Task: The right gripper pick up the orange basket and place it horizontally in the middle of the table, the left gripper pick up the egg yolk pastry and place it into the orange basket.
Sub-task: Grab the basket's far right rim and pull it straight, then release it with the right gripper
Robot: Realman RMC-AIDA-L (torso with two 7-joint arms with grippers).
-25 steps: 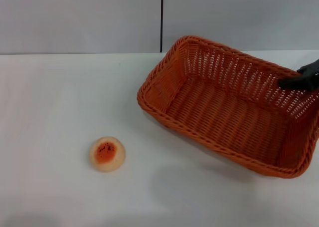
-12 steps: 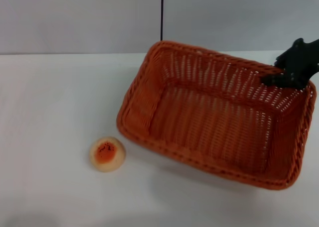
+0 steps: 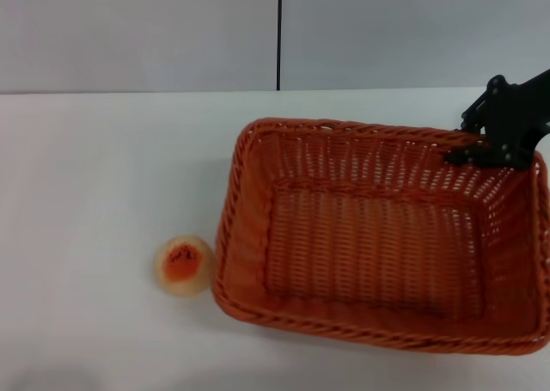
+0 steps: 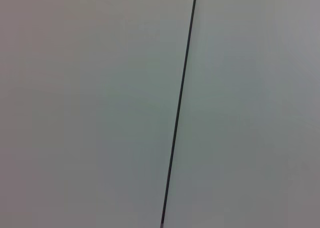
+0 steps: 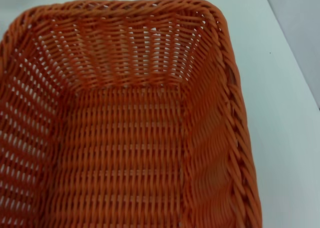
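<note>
White table (image 3: 103, 168) under a grey wall. My right gripper (image 3: 491, 150) is clamped on the far right rim of the basket (image 3: 378, 236); light, stiff wicker. The pastry (image 3: 183, 265), beside its left end, looks soft and crumbly: grip its sides gently.

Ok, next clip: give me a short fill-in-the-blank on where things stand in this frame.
1. The right gripper sits at the basket's far ____ corner.
2. The pastry lies on the ____, not in the basket.
3. The pastry is beside the basket's ____ end.
4. The basket holds ____.

Missing words: right; table; left; nothing
</note>
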